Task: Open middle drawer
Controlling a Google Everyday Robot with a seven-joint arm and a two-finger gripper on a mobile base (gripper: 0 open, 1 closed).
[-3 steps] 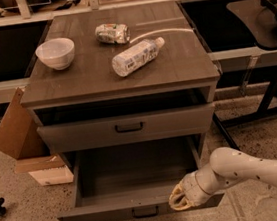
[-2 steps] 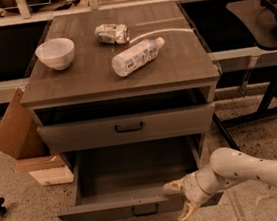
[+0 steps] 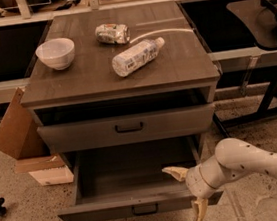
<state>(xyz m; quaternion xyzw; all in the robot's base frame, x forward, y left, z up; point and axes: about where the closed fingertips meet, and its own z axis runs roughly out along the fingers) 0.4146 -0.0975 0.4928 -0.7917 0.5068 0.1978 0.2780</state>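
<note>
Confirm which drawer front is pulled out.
The lower dark grey-brown wood-grain drawer: its inside shows. The drawer front above sits nearly under the tabletop. The gripper, fingers open, hovers at the lower drawer's right front corner.

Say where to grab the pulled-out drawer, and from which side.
Grip the small black bar handle centred on the middle drawer's front, coming from the front with jaws above and below the level bar. The gripper hangs open by the drawer's right front corner.

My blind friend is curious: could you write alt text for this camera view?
The robot's open gripper is at a front corner of the pulled-out middle drawer; a bowl, can and bottle rest on the cabinet top.
</note>
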